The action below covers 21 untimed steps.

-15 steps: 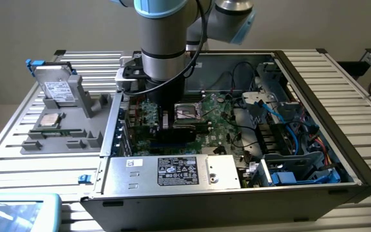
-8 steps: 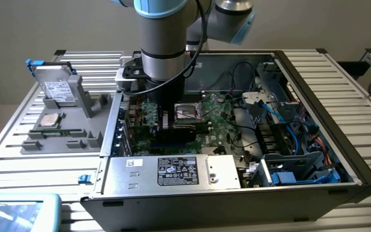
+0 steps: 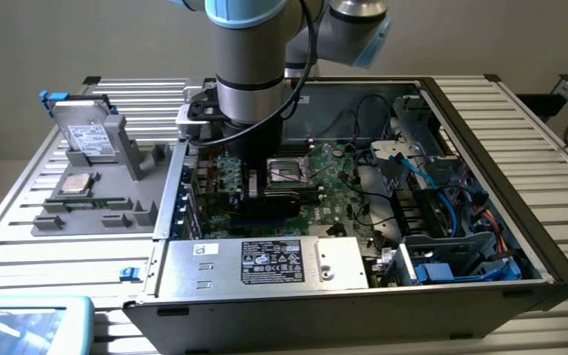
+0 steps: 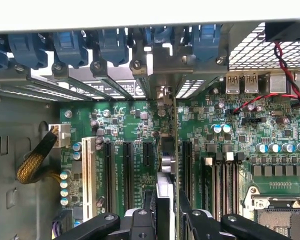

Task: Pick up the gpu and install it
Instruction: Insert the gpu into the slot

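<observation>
Green motherboard lies beneath the upright gpu. The jaws are clamped on the gpu inside the computer case.

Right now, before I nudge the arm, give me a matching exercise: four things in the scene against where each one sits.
Things:
1 graphics card
2 hard drive
3 power supply
4 processor chip

Places:
A lying flat on the grey tray
B upright between the jaws, over the slots
C along the case's lower edge in the exterior view, label up
D propped upright on the tray

Pairs: 1-B, 2-D, 3-C, 4-A
</observation>
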Motion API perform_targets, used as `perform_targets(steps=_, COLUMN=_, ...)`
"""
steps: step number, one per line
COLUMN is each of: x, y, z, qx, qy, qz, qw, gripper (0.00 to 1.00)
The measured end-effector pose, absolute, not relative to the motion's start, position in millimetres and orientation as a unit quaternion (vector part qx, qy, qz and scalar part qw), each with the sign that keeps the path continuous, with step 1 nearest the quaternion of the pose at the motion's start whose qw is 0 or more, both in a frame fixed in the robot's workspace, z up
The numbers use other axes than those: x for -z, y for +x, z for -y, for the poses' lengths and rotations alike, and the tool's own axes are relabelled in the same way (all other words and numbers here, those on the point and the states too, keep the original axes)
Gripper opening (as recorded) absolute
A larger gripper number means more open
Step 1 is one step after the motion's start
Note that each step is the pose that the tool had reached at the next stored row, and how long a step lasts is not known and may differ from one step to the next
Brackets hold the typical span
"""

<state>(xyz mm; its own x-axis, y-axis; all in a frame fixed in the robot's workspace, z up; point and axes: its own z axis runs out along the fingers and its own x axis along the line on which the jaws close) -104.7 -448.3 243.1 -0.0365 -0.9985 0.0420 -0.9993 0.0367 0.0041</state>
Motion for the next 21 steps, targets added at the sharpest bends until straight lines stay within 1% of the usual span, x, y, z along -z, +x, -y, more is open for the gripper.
perform_targets(steps=21, x=-242.3, y=-104.5, z=448.7, qx=-0.012, qy=0.703, qz=0.711, qw=0.018, gripper=0.28)
